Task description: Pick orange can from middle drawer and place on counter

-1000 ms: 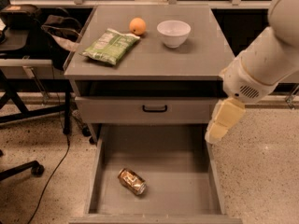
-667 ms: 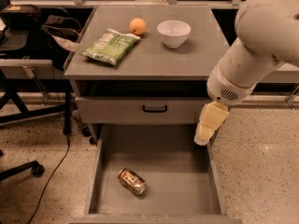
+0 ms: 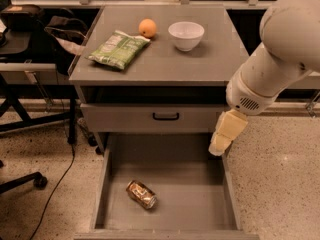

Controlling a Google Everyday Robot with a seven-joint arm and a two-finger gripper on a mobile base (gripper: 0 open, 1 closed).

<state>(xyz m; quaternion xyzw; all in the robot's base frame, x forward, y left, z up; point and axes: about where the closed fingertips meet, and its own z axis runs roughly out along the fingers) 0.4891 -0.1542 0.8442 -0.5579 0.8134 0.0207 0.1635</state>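
The orange can (image 3: 141,194) lies on its side on the floor of the open middle drawer (image 3: 190,196), left of centre and near the front. My gripper (image 3: 219,145) hangs from the white arm above the drawer's right wall, near its back, well to the right of the can and above it. It holds nothing that I can see. The counter (image 3: 200,61) is the grey top of the cabinet, behind and above the gripper.
On the counter are an orange fruit (image 3: 147,27), a white bowl (image 3: 186,35) and a green snack bag (image 3: 119,49). The upper drawer with a black handle (image 3: 166,116) is shut. A chair and desk (image 3: 20,44) stand at the left, with a cable (image 3: 55,184) on the floor.
My arm has swung left, bringing the gripper from beside the cabinet's right side to over the open drawer's right wall. The can has not moved.
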